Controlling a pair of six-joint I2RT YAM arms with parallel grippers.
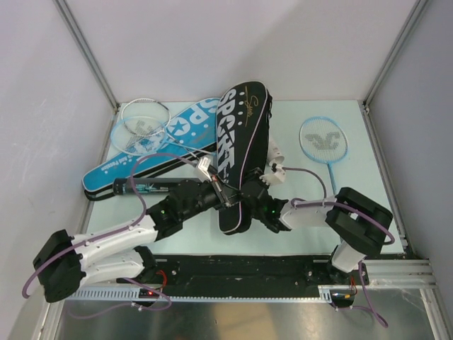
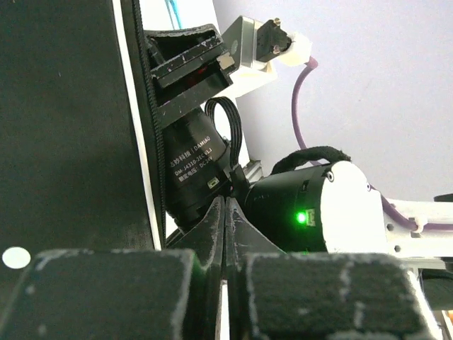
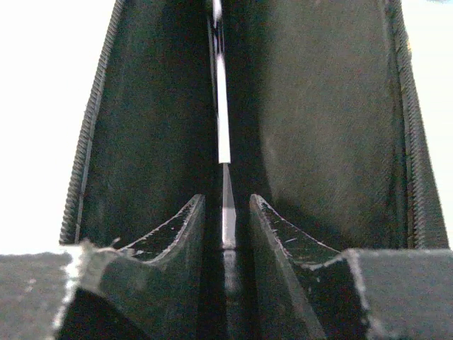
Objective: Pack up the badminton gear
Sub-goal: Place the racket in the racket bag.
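Observation:
The black "SPORT" cover [image 1: 244, 134] stands tilted up at the table's middle, between both arms. My right gripper [image 1: 260, 185] [image 3: 226, 202] is at its lower right side. The fingers stand a little apart astride the cover's [image 3: 318, 106] white-piped edge, with dark fabric filling the gap. My left gripper [image 1: 221, 190] [image 2: 226, 202] is shut at the cover's [image 2: 64, 142] right edge, and nothing shows between its tips. A blue cover [image 1: 134, 164] lies at the left with a light-blue racket head [image 1: 145, 134] on it. A white racket [image 1: 144, 112] lies behind it.
A light-blue racket [image 1: 322, 140] lies flat at the right, handle toward the near edge. A black tube [image 1: 138, 188] lies by the blue cover's near side, close to the left arm. Frame posts and white walls close in the table.

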